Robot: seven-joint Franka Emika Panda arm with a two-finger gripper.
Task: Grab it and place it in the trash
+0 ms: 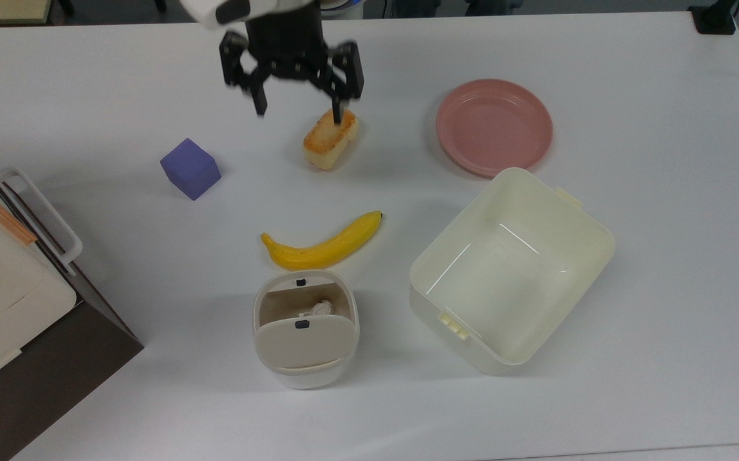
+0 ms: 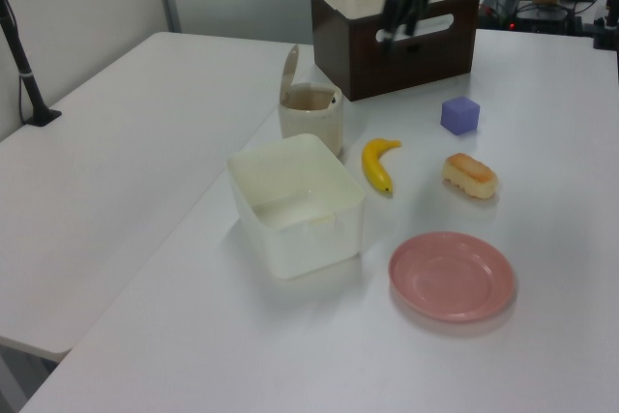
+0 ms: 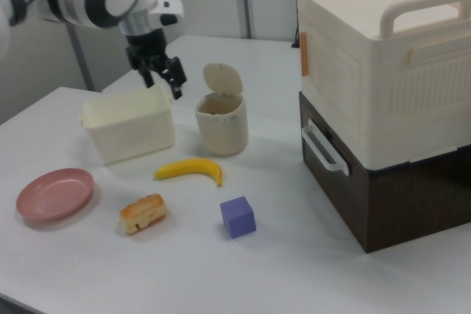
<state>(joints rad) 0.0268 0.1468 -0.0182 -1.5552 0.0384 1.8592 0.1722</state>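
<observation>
sitting in trash bin [image 1: 306,333]: paper wad [image 1: 319,308]; tub [image 1: 511,269] bare; gripper [image 1: 298,107] wide open, holding nothing.

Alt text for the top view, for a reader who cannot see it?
A paper wad lies inside the small open trash bin, and the open, empty tool hangs above the bread. A banana, purple cube, pink plate and cream tub sit around.

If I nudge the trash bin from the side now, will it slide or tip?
Probably tips before it slides: the trash bin stands taller than it is wide in the right view. Likely light too, holding just a paper wad. Its swing lid stands open and may flap.
</observation>
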